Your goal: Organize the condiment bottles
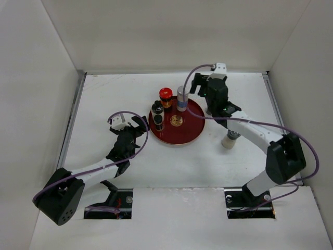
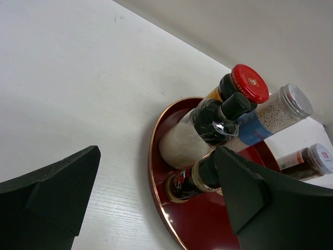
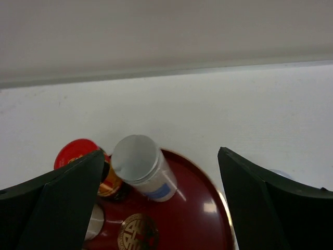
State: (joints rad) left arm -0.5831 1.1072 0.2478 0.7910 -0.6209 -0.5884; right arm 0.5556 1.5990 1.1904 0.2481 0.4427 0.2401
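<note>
A round red tray [image 1: 190, 127] holds several condiment bottles. A red-lidded dark jar [image 1: 165, 97] and a grey-lidded, blue-banded bottle [image 1: 181, 98] stand at its far edge. Two black-capped dark bottles [image 1: 155, 108] [image 1: 159, 123] stand at its left. My left gripper [image 1: 139, 127] is open and empty, just left of the tray. In the left wrist view it [image 2: 156, 156] faces the small dark bottle [image 2: 195, 182] and a pale-bodied one [image 2: 187, 139]. My right gripper [image 1: 196, 86] is open and empty above the tray's far right. In the right wrist view it [image 3: 161, 200] hangs over the grey-lidded bottle [image 3: 139, 165].
A pale-lidded jar [image 1: 229, 139] stands on the table right of the tray, partly under my right arm; it also shows in the left wrist view [image 2: 308, 160]. White walls close the table at back and sides. Two arm bases stand at the near edge.
</note>
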